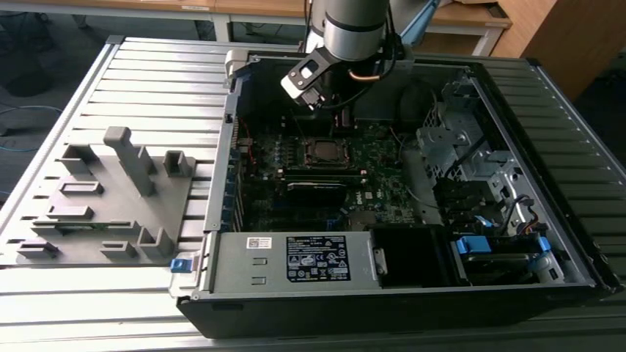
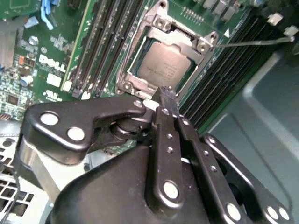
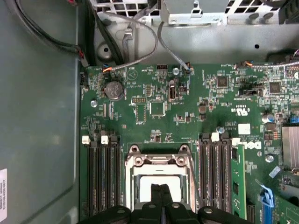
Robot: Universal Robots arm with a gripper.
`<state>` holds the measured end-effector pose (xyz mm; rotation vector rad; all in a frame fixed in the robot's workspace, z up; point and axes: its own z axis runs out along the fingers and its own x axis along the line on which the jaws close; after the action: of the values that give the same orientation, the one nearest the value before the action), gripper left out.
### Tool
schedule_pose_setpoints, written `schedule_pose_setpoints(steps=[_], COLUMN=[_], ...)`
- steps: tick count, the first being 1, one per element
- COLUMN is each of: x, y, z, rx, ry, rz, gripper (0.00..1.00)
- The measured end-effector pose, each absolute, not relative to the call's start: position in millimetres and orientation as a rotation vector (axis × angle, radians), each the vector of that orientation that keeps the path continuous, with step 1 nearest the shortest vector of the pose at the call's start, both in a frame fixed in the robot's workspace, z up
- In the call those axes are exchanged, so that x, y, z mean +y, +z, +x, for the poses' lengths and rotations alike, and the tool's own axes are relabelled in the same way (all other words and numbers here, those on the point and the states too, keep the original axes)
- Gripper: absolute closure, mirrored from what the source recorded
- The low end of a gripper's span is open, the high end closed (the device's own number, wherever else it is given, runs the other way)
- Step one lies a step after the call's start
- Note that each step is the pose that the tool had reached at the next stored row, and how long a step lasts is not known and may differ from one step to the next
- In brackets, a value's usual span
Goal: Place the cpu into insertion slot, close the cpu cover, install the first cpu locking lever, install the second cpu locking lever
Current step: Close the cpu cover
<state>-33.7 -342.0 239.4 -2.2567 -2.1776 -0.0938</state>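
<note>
The cpu (image 2: 161,65) lies flat in its socket on the green motherboard, dull grey face up; in the first wrist view the cpu (image 3: 145,184) looks pale. The cpu cover (image 2: 182,38), a silvery frame, lies down around it, and its top bar shows as the cpu cover (image 3: 159,161). My gripper (image 2: 166,95) is shut with nothing between its fingers, its tips just above the socket's near edge. My gripper (image 3: 161,196) hangs over the socket, and in the exterior view my gripper (image 1: 338,117) is inside the open computer case (image 1: 225,242). A thin metal rod (image 2: 252,42) juts from a socket corner.
Black memory slots (image 3: 100,182) flank the socket on both sides. Cables (image 3: 140,28) run along the case wall beyond the board. A labelled power supply (image 1: 313,257) fills the case's near end. A grey fixture tray (image 1: 108,198) sits on the slatted table at the exterior view's left.
</note>
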Motion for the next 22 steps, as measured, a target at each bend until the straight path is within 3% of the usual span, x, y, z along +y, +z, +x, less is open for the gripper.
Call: schedule_pose_setpoints(steps=[22], x=[-342.0], y=[239.3], z=[-34.6], rx=[-2.265], ry=[-0.094], rz=[-2.165], gripper=[0.89])
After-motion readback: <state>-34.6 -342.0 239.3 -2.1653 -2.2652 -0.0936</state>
